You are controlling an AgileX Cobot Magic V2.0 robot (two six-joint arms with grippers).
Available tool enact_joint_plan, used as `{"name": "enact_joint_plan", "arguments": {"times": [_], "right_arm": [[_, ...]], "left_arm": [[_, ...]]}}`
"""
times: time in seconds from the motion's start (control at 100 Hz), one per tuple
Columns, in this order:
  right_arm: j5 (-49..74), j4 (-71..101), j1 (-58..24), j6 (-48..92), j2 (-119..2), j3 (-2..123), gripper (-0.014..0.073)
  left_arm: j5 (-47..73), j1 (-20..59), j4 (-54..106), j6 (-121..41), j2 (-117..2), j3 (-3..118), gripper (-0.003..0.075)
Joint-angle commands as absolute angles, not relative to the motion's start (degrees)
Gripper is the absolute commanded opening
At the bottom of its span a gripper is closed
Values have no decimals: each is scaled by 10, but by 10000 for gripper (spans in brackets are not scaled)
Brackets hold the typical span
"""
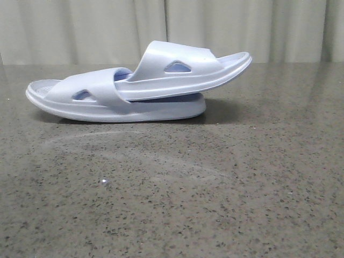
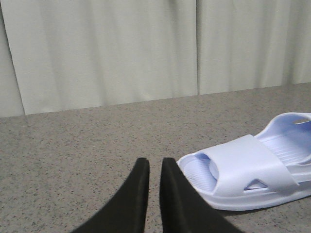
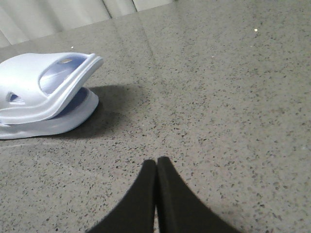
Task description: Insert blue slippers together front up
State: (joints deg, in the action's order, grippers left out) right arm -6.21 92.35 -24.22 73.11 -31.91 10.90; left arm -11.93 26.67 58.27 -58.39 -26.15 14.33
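Blue slippers (image 1: 140, 88) nested, upper centre of front view, on desk (image 1: 172, 204). Left fingers (image 2: 141, 179) nearly closed, empty; right fingers (image 3: 148, 179) closed, empty.

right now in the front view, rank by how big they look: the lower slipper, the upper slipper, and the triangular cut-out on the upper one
1. lower slipper and upper slipper: too alike to rank. They are a matching pair; the upper one's end is tucked under the lower one's strap, and it covers part of the lower one.
2. triangular cut-out: plainly the smallest.
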Motion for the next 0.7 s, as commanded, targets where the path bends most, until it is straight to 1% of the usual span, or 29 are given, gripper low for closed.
{"name": "enact_joint_plan", "arguments": {"times": [0.0,0.01,0.06,0.13,0.22,0.31,0.45,0.57,0.62,0.69], "right_arm": [[-58,927,-242,738,-320,125,-78],[-58,927,-242,738,-320,125,-78],[-58,927,-242,738,-320,125,-78],[-58,927,-242,738,-320,125,-78],[-58,927,-242,738,-320,125,-78],[-58,927,-242,738,-320,125,-78],[-58,927,-242,738,-320,125,-78],[-58,927,-242,738,-320,125,-78],[-58,927,-242,738,-320,125,-78],[-57,927,-242,738,-320,125,-78]], "left_arm": [[-159,224,428,-399,-259,140,15],[-159,219,416,-399,-259,138,15],[-159,183,328,-286,-251,121,15],[-145,133,204,-176,-223,97,15],[-144,91,104,-82,-178,66,15],[-137,53,103,-68,-137,38,15],[-93,6,90,-60,-94,16,15],[-69,-17,79,-55,-66,-7,15],[-25,-23,79,-54,-55,-6,15],[8,-31,81,-54,-36,-6,15]]}}
